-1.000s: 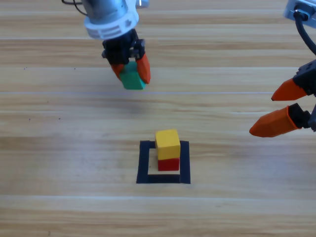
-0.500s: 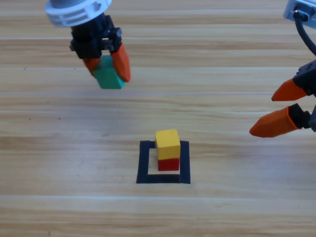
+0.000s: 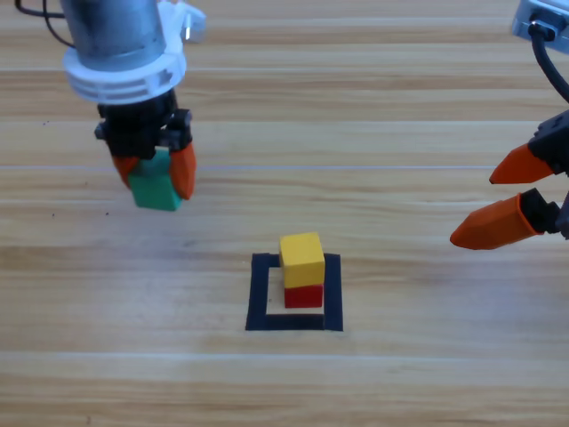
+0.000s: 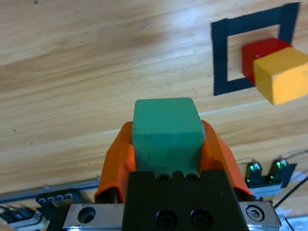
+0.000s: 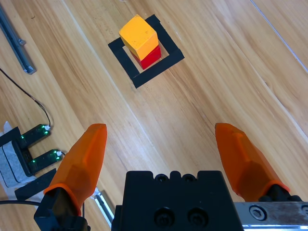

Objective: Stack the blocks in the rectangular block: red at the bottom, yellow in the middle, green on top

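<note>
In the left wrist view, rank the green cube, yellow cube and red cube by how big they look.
1. Green cube, largest, but nearest the camera in the left gripper.
2. Yellow cube.
3. Red cube, partly hidden behind the yellow.

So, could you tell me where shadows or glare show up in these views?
High view: a soft shadow lies on the table below the left gripper holding the green cube. Left wrist view: pale glare streaks the wood left of the black tape square. Right wrist view: even light, no strong shadow around the yellow cube.
</note>
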Robot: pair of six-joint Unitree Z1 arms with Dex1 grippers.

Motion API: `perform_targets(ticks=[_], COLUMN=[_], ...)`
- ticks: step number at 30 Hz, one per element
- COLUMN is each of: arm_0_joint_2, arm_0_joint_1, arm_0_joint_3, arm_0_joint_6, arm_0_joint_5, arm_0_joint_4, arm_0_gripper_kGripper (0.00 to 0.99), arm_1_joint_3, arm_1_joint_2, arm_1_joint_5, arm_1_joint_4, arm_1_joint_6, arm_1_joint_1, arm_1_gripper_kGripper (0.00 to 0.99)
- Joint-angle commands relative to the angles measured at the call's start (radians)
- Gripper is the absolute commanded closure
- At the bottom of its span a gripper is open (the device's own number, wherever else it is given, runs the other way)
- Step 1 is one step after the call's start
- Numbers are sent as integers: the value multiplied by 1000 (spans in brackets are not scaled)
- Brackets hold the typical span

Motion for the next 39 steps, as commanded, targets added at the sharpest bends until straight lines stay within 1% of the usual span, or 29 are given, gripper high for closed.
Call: perform_targets(ticks=[1,3,9,14,18,28,39], arm_0_joint_2=[22,25,39,68,99,194,225], arm_0_joint_1=[-59,-82,-145,-177,-205,-220,-248], arm_0_joint_3=[27,20,-5,-49,-108,-198,-230], arm_0_joint_6=[-51,-84,-172,-204,-235,-261,-305], arm_0_joint_5=[51,62,65,56,33,1,-4], arm_0_joint_4=[9,9,9,9,9,9,9], arm_0_gripper_kGripper=[956,942,916,918,916,916,906], arm_1_joint_3=[28,31,31,31,32,34,39], arm_1_joint_2=[-24,-24,-24,-21,-22,-16,-14], arm_1_joint_5=[8,8,8,8,8,8,8], arm_1_joint_4=[9,9,9,9,9,9,9], arm_1_joint_6=[-8,-8,-8,-8,-8,-8,-8], arm_1_joint_1=[-24,-24,-24,-24,-24,-24,-24], arm_1_gripper_kGripper=[0,0,0,0,0,0,0])
